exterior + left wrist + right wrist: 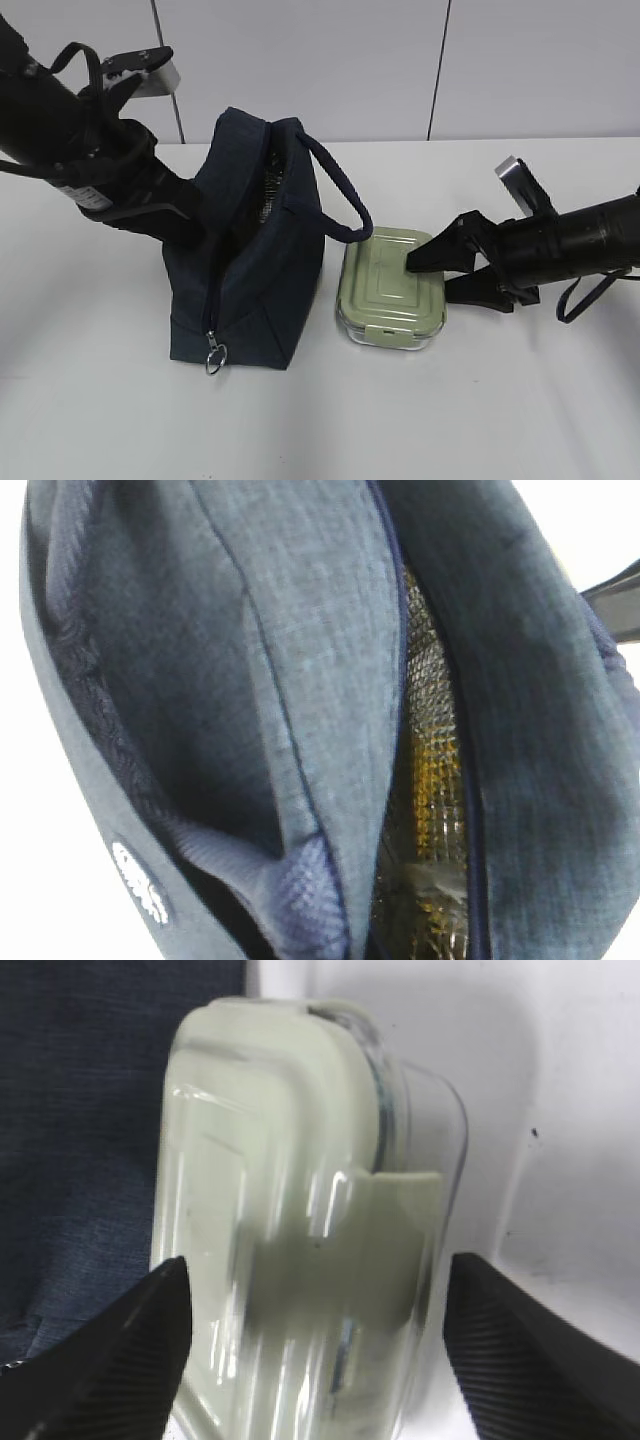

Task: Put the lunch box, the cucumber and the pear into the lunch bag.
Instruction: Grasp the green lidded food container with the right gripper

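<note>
The navy lunch bag (245, 260) stands upright at centre left with its top open, and silver foil lining (432, 730) shows inside with a yellow tint. My left gripper (192, 222) presses into the bag's left side; its fingers are hidden by fabric (300, 630). The sage-green lunch box (392, 288) lies flat on the table just right of the bag. My right gripper (447, 274) is open and its fingers straddle the box's right end (300, 1160) without touching. The cucumber and the pear are out of view.
The bag's loop handle (342, 195) arches over toward the lunch box. A metal ring pull (215, 358) hangs at the bag's front lower edge. The white table (480, 420) stretches in front and to the right. The bag's wall (100, 1110) lies just left of the box.
</note>
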`<state>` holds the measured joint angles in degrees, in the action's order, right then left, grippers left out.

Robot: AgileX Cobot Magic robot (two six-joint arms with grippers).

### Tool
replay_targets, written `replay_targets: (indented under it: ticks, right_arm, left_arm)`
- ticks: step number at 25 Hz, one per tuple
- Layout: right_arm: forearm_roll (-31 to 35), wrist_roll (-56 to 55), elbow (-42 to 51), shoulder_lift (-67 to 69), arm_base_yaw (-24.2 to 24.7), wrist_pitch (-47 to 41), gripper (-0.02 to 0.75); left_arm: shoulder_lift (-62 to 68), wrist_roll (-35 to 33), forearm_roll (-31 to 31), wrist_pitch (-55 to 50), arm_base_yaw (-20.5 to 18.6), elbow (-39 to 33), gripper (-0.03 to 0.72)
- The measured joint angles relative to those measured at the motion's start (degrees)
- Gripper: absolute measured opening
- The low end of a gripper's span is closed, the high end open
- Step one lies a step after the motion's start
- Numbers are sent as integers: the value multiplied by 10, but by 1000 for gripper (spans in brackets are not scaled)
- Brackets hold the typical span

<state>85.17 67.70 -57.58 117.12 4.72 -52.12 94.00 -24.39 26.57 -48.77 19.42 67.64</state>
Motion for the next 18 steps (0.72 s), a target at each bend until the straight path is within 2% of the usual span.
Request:
replay_targets:
  ticks: [9, 10, 12, 13, 14, 18]
  right_arm:
    - [15, 18, -1, 37, 0, -32, 589]
    - [18, 21, -1, 37, 0, -32, 574]
    - [22, 25, -2, 37, 0, -36, 492]
    - [27, 25, -3, 37, 0, -38, 399]
    - [28, 25, -3, 37, 0, -39, 356]
    - [28, 25, -3, 37, 0, -42, 344]
  left_arm:
    - [0, 0, 0, 0, 0, 0, 1]
    - [0, 0, 0, 0, 0, 0, 1]
    - [0, 0, 0, 0, 0, 0, 1]
    - [0, 0, 0, 0, 0, 0, 1]
    - [0, 0, 0, 0, 0, 0, 1]
    - [0, 0, -1, 0, 0, 0, 1]
